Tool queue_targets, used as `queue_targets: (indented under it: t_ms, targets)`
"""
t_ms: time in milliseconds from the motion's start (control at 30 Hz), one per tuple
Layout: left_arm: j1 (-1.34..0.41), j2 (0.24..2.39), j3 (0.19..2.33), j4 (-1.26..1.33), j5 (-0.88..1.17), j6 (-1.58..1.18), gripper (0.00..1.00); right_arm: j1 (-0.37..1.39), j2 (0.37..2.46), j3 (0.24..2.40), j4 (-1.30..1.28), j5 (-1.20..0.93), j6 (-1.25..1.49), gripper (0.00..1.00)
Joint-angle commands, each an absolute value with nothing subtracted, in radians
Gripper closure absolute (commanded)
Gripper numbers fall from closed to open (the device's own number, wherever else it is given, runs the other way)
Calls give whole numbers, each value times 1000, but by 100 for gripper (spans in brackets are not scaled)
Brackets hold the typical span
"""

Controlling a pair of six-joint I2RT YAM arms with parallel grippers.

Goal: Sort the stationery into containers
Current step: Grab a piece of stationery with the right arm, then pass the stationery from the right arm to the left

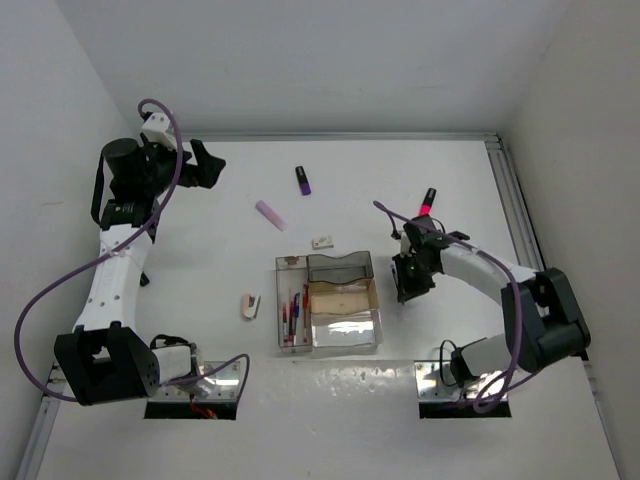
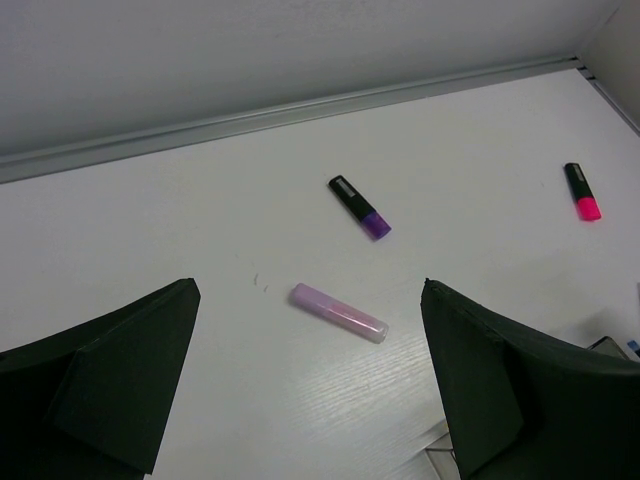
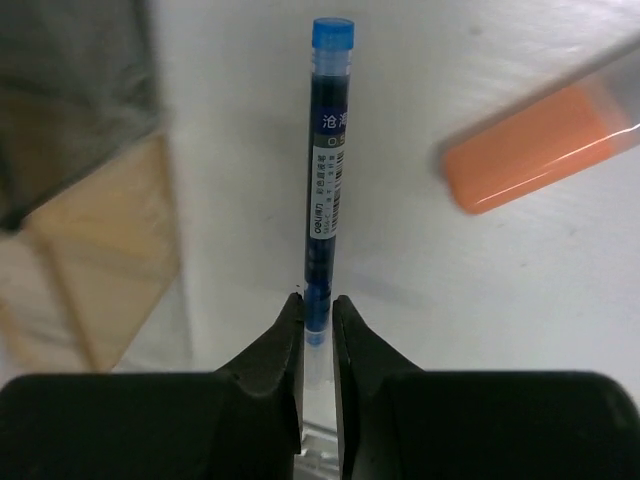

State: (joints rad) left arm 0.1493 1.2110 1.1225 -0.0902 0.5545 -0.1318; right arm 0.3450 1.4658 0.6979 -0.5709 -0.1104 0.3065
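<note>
We've got a white desk (image 1: 200, 270) boxed in by plain white walls at the back (image 1: 320, 60), left (image 1: 40, 120) and right (image 1: 590, 130). Aluminium rails (image 1: 340, 136) run along its far and right edges and meet at the far right corner. Lighting's soft and even.

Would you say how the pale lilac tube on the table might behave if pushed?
The lilac tube looks round and smooth, so it would probably roll sideways. Its glossy, translucent shell suggests light, rigid plastic, possibly slippery to grip.

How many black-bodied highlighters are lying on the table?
2: the purple-tipped highlighter at back centre, and the pink-tipped highlighter to its right. Others may be hidden.
</note>
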Motion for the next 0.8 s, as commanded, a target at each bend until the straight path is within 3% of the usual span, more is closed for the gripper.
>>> queue_targets:
  t_ms: [0,133,267,400,567,767]
  targets:
    - [141,1210,1137,-71,575,-118,0,356,1361,725,-630,-270,282,100]
    - [143,1210,1135,-57,610,-123,0,342,1218,794,-686,-454,219,100]
    - [140,1221,1129,-25,727,-150,2,357,1161,909,-715,-505,94,100]
    - [112,1256,1160,-18,915,-224,3,411,1140,1021,-684,-398,-107,100]
    - [-76,1262,1158,-52,1068,-247,3,572,1074,1035,-548,-255,-415,100]
    - [-273,1292,1086,37,1135,-424,4,733,961,818,-246,-109,-849,100]
